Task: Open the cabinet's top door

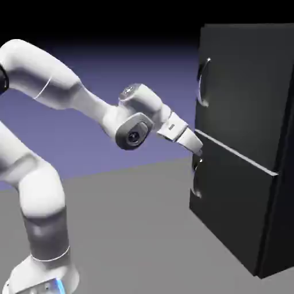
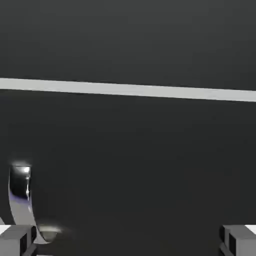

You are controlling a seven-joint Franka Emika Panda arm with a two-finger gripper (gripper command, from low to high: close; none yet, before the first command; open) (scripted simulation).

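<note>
At the ext. view's right edge stands the cabinet (image 1: 270, 172), tall, matte black, rising nearly to the frame top and taller than the arm. Its front is split by a thin pale seam (image 1: 235, 152) running slantwise across; the top door (image 1: 241, 86) is the bigger panel above it, shut flush, w/ a curved arc handle (image 1: 202, 80) near its left edge. Below the seam sits the shorter lower door (image 1: 229, 207), also shut, w/ its own arc handle (image 1: 197, 184) on the same side. White arm (image 1: 69, 92) comes up from lower left and reaches right. Gripper (image 1: 198, 148) is right at the cabinet front, about seam height, between the two handles, clamping nothing. Hand view: black panel fills it, seam (image 2: 128, 90) crossing upper part, a shiny arc handle (image 2: 20, 200) low left. Fingertips (image 2: 17, 239) sit far apart at the bottom corners, so spread wide.
</note>
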